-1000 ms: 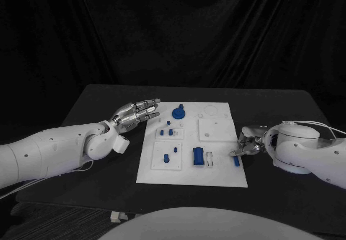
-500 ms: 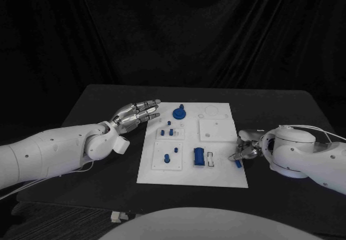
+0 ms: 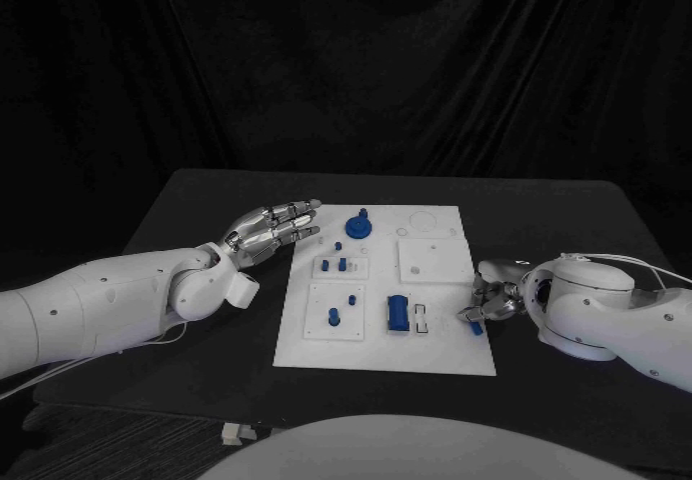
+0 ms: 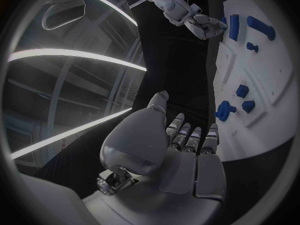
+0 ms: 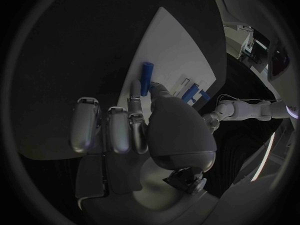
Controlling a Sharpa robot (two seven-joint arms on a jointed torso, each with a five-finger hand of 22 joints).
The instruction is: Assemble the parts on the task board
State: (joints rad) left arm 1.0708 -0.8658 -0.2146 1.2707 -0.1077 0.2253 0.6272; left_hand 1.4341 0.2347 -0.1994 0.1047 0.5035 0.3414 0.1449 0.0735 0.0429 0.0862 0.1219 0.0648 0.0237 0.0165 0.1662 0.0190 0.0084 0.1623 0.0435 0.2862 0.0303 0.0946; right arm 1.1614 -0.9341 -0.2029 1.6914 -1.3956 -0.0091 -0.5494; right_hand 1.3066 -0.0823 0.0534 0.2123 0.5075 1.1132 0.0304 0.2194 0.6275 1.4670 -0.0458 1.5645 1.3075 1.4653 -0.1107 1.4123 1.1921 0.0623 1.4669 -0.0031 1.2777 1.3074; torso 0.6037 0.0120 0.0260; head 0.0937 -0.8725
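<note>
Peg [image 3: 475,325] lies at the board's [image 3: 433,360] right edge, pinched by the right robot hand [image 3: 495,298]. Lift straight, keep it flat. Left robot hand [image 3: 268,229] hovers empty, fingers apart.

Dim light from above leaves the black table [image 3: 577,210] and backdrop nearly featureless while the white board [image 3: 447,350] glares pale, and both wrist views bend straight edges hard toward their dark rims, with bright ceiling strips streaking one.

no readable text, labels or numbers on the task board [image 3: 387,345], perhaps too small
</note>
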